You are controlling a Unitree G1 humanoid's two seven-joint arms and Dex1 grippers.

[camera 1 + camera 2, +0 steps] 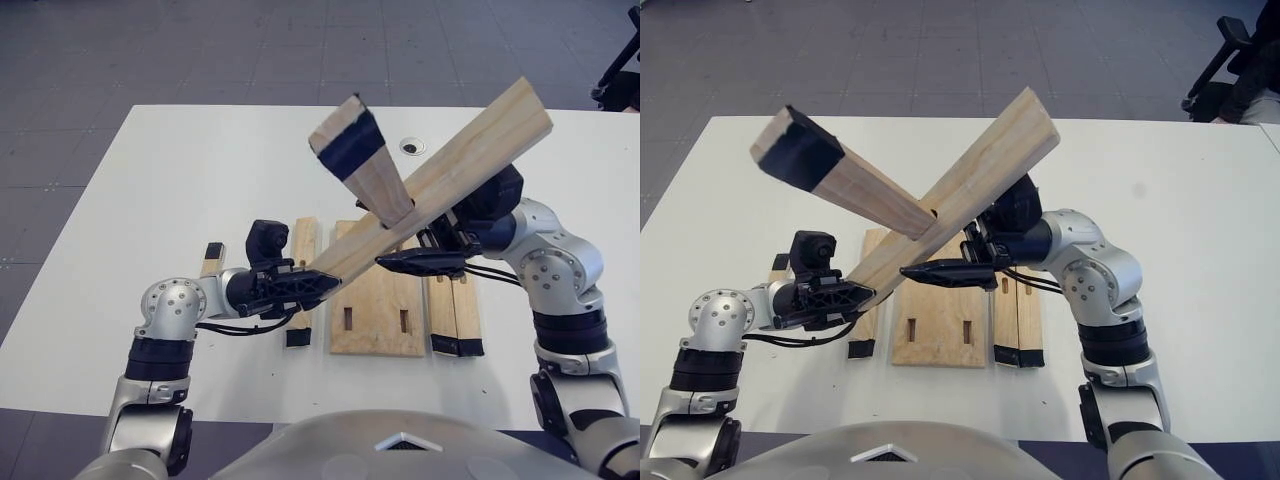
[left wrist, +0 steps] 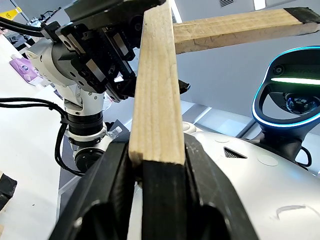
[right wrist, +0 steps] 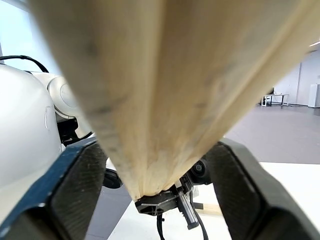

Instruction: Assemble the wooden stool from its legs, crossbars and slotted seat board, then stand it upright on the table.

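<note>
- At the far left of the white table (image 1: 150, 200) lies a short wooden piece (image 1: 211, 262) with a black tip, partly hidden behind the left gripper.
- The left gripper (image 1: 305, 284) hovers low over the table, pinching the lower end of a long wooden bar (image 1: 470, 150). In the left wrist view its fingers (image 2: 110, 190) press on either side of that end.
- From this grip the long wooden bar rises at a slant, up and towards the right, clear of the table.
- Under the left gripper a single leg (image 1: 304, 240) lies flat, its black end nearest the robot.
- Just beside it lies the slotted seat board (image 1: 375, 300), flat, two slots showing (it sits beneath the raised bar, between the two grippers).
- A black-capped leg (image 1: 375, 175) meets the long wooden bar near its middle, forming a T; its capped end points up and to the left. Whether it is seated in a slot I cannot tell.
- The right gripper (image 1: 415, 262) sits just under that junction. In the right wrist view its pads (image 3: 75, 185) are clamped on both faces of the long wooden bar.
- To the right of the seat board, two legs (image 1: 455, 315) lie side by side, touching, below the right gripper.
</note>
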